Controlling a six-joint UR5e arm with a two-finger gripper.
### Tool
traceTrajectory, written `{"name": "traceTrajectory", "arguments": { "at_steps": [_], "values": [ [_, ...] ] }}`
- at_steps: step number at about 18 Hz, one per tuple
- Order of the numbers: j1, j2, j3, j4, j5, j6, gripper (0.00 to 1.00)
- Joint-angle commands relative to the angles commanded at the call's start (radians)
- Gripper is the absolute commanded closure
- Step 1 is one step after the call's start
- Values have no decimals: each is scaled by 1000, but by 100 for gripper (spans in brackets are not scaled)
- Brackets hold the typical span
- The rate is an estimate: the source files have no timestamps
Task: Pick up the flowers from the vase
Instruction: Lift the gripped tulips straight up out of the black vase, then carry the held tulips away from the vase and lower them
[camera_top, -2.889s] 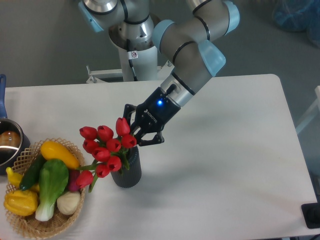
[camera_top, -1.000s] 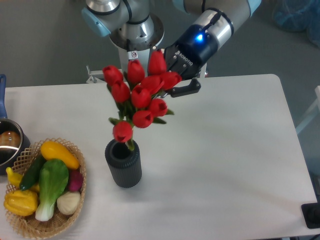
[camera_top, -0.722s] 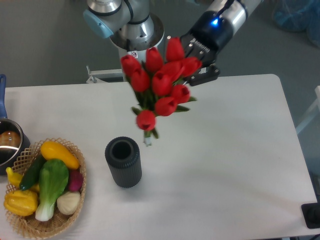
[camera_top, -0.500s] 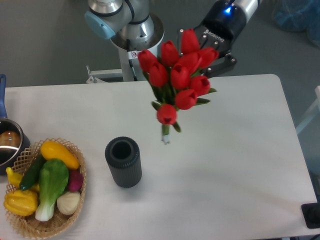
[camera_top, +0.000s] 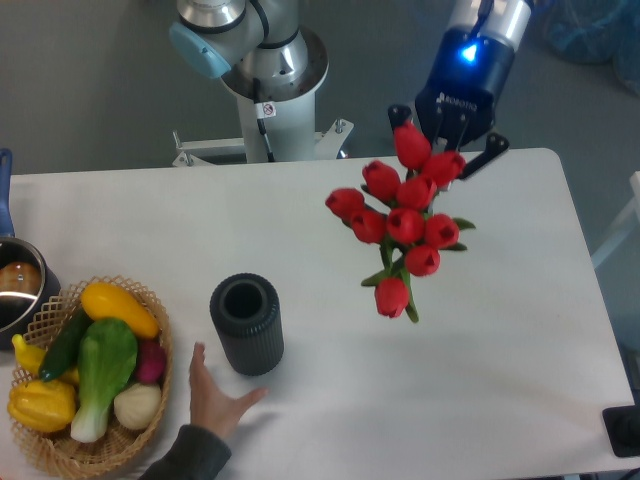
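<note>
The gripper (camera_top: 440, 150), upper right of frame, clamps the flowers (camera_top: 404, 222) clear of the vase (camera_top: 246, 323); current move: carry them further right.

Red flowers (camera_top: 405, 222) aloft (stems down), ribbed vase (camera_top: 246, 325) upright

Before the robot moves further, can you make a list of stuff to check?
1. Claw holding the flowers: ok, the bunch hangs from it.
2. Flowers all the way out of the vase: ok, the vase is empty.
3. Vase standing up: ok.
4. Nobody near the robot: not ok, a person's hand is on the table beside the vase.
5. Grip tight enough: cannot tell.
</note>
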Motion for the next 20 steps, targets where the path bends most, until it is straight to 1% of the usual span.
{"name": "traceTrajectory", "arguments": {
  "at_steps": [3, 5, 6, 8, 9, 10, 11, 14, 16, 18, 20],
  "values": [
    [-6, -52, 12, -14, 84, -5, 100],
    [-9, -106, 5, -21, 200, -5, 100],
    [-18, -126, 12, -25, 263, -5, 100],
    [-26, -172, 26, -23, 340, -5, 100],
    [-28, -192, 47, -25, 363, -9, 100],
    [-38, -206, 80, -34, 382, -12, 100],
    [-55, -221, 98, -43, 405, -14, 100],
    [-89, -255, 130, -51, 492, -43, 100],
    [-115, -282, 152, -49, 558, -34, 100],
    [-155, -310, 190, -55, 620, -32, 100],
    [-173, -324, 209, -64, 661, -29, 100]
  ]
}}
